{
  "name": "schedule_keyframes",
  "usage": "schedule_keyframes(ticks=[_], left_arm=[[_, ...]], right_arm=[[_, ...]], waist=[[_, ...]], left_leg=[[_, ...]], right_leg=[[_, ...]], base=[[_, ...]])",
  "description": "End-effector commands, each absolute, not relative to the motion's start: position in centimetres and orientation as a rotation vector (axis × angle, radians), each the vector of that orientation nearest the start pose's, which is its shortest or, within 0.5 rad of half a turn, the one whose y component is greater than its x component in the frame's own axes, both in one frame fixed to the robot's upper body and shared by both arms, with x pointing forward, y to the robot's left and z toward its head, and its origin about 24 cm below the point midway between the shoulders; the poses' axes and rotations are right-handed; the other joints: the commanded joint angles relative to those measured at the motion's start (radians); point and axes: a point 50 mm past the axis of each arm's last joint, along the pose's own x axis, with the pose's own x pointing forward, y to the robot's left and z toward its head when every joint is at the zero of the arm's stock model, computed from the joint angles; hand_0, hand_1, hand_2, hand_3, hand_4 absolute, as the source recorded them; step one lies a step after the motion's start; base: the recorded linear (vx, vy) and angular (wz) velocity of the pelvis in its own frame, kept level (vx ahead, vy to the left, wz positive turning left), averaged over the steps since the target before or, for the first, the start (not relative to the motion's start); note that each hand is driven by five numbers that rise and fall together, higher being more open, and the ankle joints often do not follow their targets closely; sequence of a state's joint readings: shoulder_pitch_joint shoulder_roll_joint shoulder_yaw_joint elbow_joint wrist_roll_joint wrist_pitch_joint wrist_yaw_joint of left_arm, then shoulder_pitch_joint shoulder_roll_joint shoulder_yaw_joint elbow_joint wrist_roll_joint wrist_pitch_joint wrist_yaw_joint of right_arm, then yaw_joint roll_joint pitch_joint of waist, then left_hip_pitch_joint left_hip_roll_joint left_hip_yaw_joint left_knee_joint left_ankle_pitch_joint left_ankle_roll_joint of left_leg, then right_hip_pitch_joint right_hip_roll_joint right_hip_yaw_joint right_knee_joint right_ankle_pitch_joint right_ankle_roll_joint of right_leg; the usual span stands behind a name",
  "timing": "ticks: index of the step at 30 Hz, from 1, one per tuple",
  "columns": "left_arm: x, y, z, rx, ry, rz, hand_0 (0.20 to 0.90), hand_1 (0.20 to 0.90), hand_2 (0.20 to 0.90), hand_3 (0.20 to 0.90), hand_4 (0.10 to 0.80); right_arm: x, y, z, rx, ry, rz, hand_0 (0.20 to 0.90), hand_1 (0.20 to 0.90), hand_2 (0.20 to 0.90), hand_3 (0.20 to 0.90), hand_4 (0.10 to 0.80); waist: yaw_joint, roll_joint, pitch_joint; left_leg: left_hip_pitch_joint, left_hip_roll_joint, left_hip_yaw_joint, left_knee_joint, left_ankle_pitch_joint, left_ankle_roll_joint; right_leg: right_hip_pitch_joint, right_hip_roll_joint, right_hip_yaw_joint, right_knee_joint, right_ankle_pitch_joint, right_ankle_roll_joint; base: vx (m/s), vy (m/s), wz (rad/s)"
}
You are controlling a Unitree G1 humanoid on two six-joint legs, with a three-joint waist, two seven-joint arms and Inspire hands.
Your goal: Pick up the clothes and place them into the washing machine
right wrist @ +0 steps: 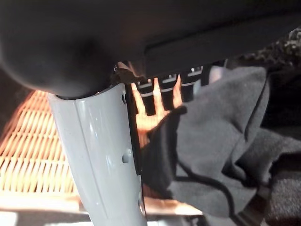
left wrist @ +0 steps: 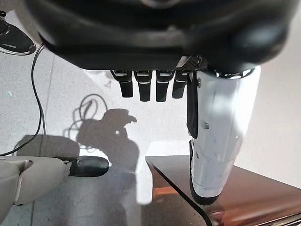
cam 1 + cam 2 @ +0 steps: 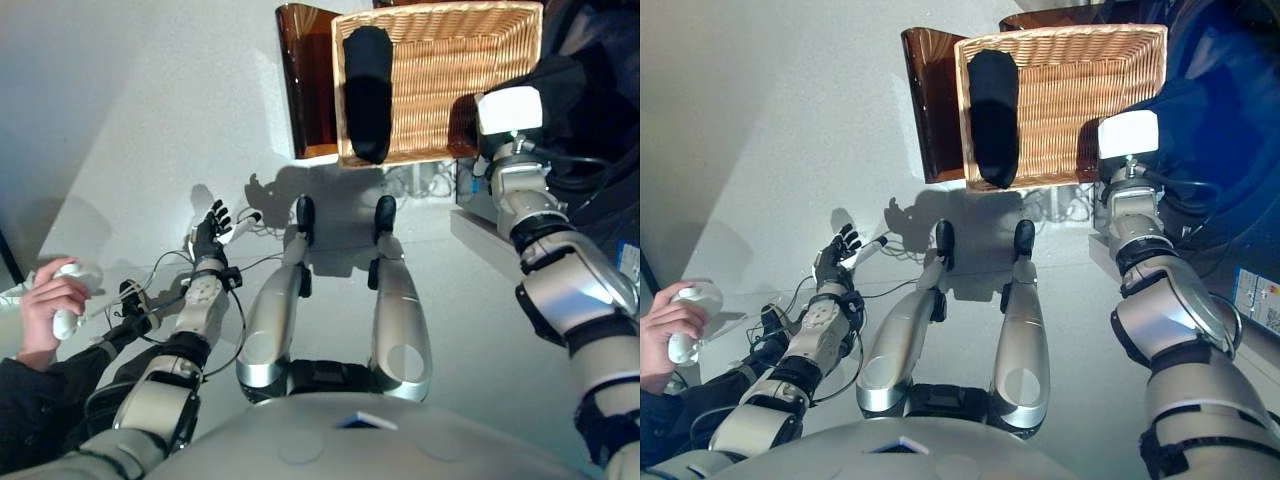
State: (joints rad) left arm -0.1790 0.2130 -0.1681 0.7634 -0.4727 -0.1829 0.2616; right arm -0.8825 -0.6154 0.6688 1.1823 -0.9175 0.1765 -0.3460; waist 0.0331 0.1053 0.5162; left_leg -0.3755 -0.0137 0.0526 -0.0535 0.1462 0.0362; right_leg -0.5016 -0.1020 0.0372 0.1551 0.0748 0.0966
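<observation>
A wicker basket (image 3: 450,60) sits on a brown stand (image 3: 305,80), with one black garment (image 3: 368,90) lying inside along its left side. The right hand (image 1: 162,87) reaches over the basket's right corner — dark cloth (image 1: 221,141) lies against its fingers, though whether they clasp it cannot be told. The left hand (image 3: 210,235) hangs low over the floor, fingers straight and empty. A person's hand (image 3: 45,305) holds a white controller (image 3: 70,295) at far left.

My arms are silver-grey shells with black bands at the joints. My left hand (image 3: 209,243) is dark, with a grey wrist plate dotted with screws. My right hand (image 1: 101,155) has a white thumb cover and a white block behind it.
</observation>
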Motion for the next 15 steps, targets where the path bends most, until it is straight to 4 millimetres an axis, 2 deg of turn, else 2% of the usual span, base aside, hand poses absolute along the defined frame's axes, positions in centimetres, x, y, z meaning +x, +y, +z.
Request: schedule_keyframes(ticks=[1, 2, 4, 5, 9, 15], left_arm=[[23.1, 22.7, -6.0, -0.098, 0.383, 0.416, 0.900, 0.900, 0.900, 0.900, 0.800], [22.9, 23.0, -6.0, -0.101, 0.385, 0.433, 0.900, 0.900, 0.900, 0.900, 0.800], [22.9, 23.1, -6.0, -0.100, 0.386, 0.437, 0.900, 0.900, 0.900, 0.900, 0.800], [22.8, 23.5, -5.9, -0.101, 0.378, 0.452, 0.900, 0.900, 0.900, 0.900, 0.800], [22.7, 23.7, -5.8, -0.105, 0.371, 0.459, 0.900, 0.900, 0.900, 0.900, 0.800], [22.5, 23.7, -6.0, -0.108, 0.374, 0.455, 0.900, 0.900, 0.900, 0.900, 0.800]], right_arm=[[38.2, -29.9, 16.8, -2.132, 0.049, -0.411, 0.900, 0.900, 0.900, 0.900, 0.800], [38.2, -29.7, 17.9, -2.138, 0.002, -0.435, 0.900, 0.900, 0.900, 0.900, 0.800], [38.2, -29.8, 18.4, -2.141, -0.013, -0.449, 0.900, 0.900, 0.900, 0.900, 0.800], [38.0, -30.2, 19.5, -2.127, -0.041, -0.493, 0.900, 0.900, 0.900, 0.900, 0.800], [37.8, -30.8, 20.0, -2.122, -0.045, -0.526, 0.900, 0.900, 0.900, 0.900, 0.800], [37.7, -31.3, 19.2, -2.110, 0.007, -0.520, 0.900, 0.900, 0.900, 0.900, 0.800]], waist=[[-0.022, -0.056, -0.022], [-0.026, -0.062, -0.020], [-0.028, -0.065, -0.017], [-0.029, -0.068, -0.012], [-0.028, -0.070, -0.006], [-0.022, -0.064, 0.004]], left_leg=[[-0.007, 0.042, -0.007, 0.070, -0.056, -0.114], [-0.008, 0.045, -0.006, 0.070, -0.057, -0.115], [-0.010, 0.046, -0.006, 0.071, -0.056, -0.115], [-0.017, 0.048, -0.006, 0.074, -0.054, -0.118], [-0.033, 0.051, -0.009, 0.084, -0.053, -0.122], [-0.075, 0.053, -0.025, 0.109, -0.049, -0.126]], right_leg=[[-0.030, -0.073, -0.001, 0.012, 0.047, 0.067], [-0.036, -0.070, -0.001, 0.015, 0.044, 0.065], [-0.040, -0.069, -0.002, 0.019, 0.042, 0.064], [-0.048, -0.066, -0.005, 0.027, 0.037, 0.063], [-0.063, -0.062, -0.007, 0.040, 0.031, 0.060], [-0.097, -0.058, -0.019, 0.070, 0.022, 0.054]], base=[[0.000, 0.000, 0.00], [-0.011, -0.038, -0.01], [-0.021, -0.036, -0.01], [-0.029, -0.034, -0.03], [-0.027, -0.029, -0.06], [-0.034, -0.033, 0.02]])
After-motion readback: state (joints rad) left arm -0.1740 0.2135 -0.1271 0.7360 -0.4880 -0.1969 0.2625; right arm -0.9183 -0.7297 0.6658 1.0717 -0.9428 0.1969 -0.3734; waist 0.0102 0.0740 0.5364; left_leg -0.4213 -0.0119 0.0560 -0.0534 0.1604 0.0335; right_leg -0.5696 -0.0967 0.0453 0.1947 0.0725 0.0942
